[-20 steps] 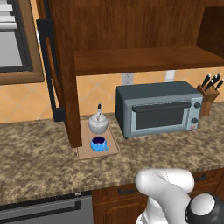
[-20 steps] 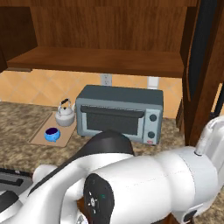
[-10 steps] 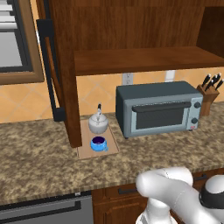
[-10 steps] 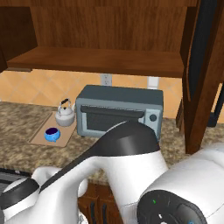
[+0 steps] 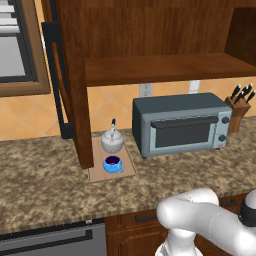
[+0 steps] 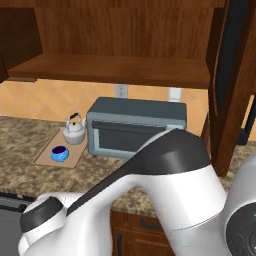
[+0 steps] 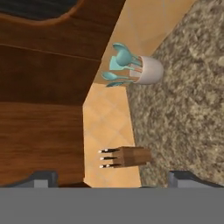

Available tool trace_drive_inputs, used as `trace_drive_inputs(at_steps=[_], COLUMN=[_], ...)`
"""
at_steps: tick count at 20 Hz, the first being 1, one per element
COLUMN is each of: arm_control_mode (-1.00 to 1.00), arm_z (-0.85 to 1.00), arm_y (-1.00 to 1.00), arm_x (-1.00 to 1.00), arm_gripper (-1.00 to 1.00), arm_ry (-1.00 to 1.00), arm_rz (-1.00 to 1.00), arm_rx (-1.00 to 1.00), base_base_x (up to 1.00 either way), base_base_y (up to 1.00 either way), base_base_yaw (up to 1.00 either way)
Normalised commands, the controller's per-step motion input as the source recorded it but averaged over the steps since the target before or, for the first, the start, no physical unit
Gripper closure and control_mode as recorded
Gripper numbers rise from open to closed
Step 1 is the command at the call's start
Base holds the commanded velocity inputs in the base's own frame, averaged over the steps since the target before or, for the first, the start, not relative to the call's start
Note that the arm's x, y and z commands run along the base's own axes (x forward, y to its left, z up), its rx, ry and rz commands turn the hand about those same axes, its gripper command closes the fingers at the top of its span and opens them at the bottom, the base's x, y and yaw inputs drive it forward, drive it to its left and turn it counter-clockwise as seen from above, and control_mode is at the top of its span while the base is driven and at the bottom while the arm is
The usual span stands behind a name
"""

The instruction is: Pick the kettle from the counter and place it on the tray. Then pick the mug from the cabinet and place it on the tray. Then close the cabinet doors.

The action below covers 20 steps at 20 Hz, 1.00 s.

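The silvery-white kettle (image 5: pixel 112 142) (image 6: pixel 75 132) stands upright on the tan tray (image 5: pixel 128 168) (image 6: pixel 75 158), with the blue mug (image 5: pixel 113 164) (image 6: pixel 59 153) just in front of it on the same tray. The tray lies on the speckled counter (image 5: pixel 40 175) under the cabinet (image 5: pixel 160 67). Both cabinet doors stand open: the left door (image 5: pixel 70 80) and the right door (image 6: pixel 235 80). My gripper (image 7: pixel 114 180) is open with nothing between its fingertips (image 7: pixel 43 178). It faces the counter's far right end, away from the tray.
A grey toaster oven (image 5: pixel 180 122) (image 6: pixel 135 127) sits right of the tray. A knife block (image 5: pixel 239 102) (image 7: pixel 127 156) and a white holder of teal utensils (image 7: pixel 140 70) stand by the tan wall. My white arm (image 6: pixel 150 200) bulks low in the right base view.
My arm has swung to the right and looms larger in the right base view. Kettle, mug and tray have not moved. The jaws have stayed open.
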Motion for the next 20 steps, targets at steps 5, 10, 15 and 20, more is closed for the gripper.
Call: trace_drive_inputs(at_steps=[5,10,15,20], arm_control_mode=[-1.00,-1.00,-1.00,-1.00], arm_z=[-0.07,-0.07,-0.02,0.01], arm_y=[0.00,0.20,0.19,0.21], arm_x=[0.44,0.13,0.27,0.12], arm_gripper=[-1.00,-1.00,-1.00,-1.00], arm_ry=[0.01,0.00,0.00,-0.04], arm_rz=[0.15,0.14,0.13,0.13], arm_rx=[0.10,0.01,0.01,0.02], base_base_x=[0.00,0.00,0.00,0.00], base_base_y=[0.00,0.00,0.00,0.00], base_base_yaw=[0.00,0.00,0.00,0.00])
